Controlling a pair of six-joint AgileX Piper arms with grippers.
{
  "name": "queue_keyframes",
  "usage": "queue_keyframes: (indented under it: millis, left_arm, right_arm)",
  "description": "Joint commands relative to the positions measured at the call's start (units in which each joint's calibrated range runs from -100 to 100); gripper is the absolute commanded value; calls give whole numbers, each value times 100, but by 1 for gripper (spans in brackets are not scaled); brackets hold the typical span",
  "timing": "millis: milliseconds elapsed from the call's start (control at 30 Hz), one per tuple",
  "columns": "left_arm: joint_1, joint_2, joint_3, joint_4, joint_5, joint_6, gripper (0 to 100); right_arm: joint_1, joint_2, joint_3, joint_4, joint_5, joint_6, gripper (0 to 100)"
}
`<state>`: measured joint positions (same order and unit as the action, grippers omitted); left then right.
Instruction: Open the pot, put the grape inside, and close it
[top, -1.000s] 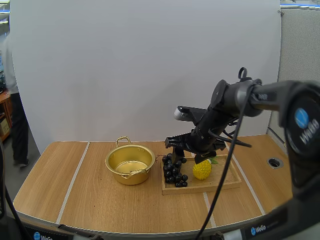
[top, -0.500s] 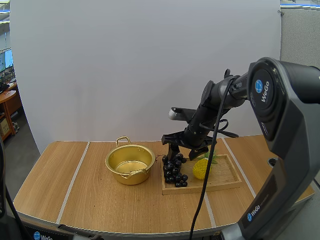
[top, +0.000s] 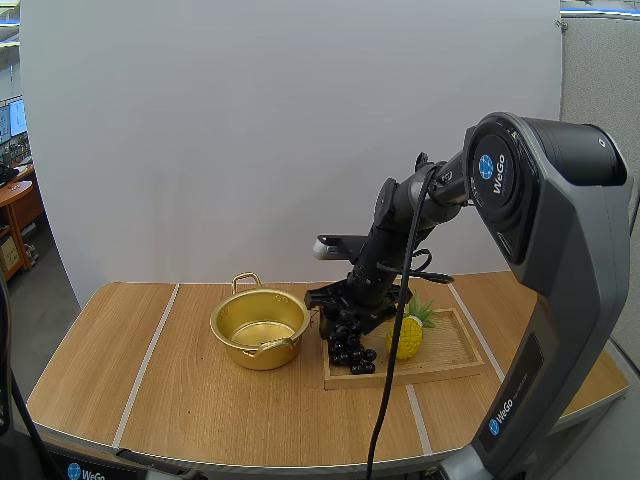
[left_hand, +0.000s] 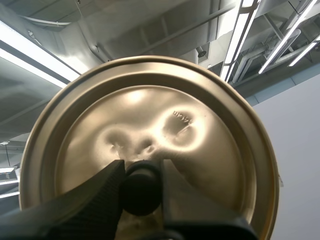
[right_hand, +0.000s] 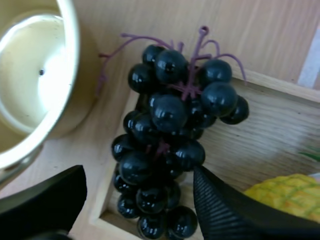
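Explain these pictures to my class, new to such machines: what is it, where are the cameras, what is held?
It is a robot with two arms, each ending in a two-fingered gripper. One camera looks down over the table; two ride on the wrists. On the table stand an open gold pot and a wooden tray with black grapes and a yellow pineapple. The left gripper pinches the pot's lid by its knob. The right gripper hangs open over the grapes, holding nothing.
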<state>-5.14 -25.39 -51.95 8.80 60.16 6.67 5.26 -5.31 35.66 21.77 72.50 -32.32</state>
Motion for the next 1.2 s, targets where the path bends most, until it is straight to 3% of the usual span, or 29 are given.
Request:
queue_keyframes:
  millis: [0,667,700,733,767,833,867,1167]
  left_arm:
    - [-10,-13,-34,52,-214,-39,0]
    - [-10,-13,-34,52,-214,-39,0]
    - [-10,-13,-34,52,-214,-39,0]
    - [-10,-13,-34,52,-214,-39,0]
    - [-10,-13,-34,52,-214,-39,0]
    - [-10,-13,-34,52,-214,-39,0]
    - [-10,-13,-34,52,-214,-39,0]
    - [-10,-13,-34,52,-214,-39,0]
  right_arm:
    - [-5,217,-35,-366,-254,136,100]
    - [-5,821,-35,-494,-590,217,100]
    - [-4,821,-35,-483,-590,217,89]
    - [22,821,-35,-471,-546,217,69]
    - [68,809,-35,-471,-526,217,40]
    - [120,797,-35,-460,-488,217,8]
    - [178,742,-35,-460,-488,217,0]
    - [223,-238,-267,-447,199,217,0]
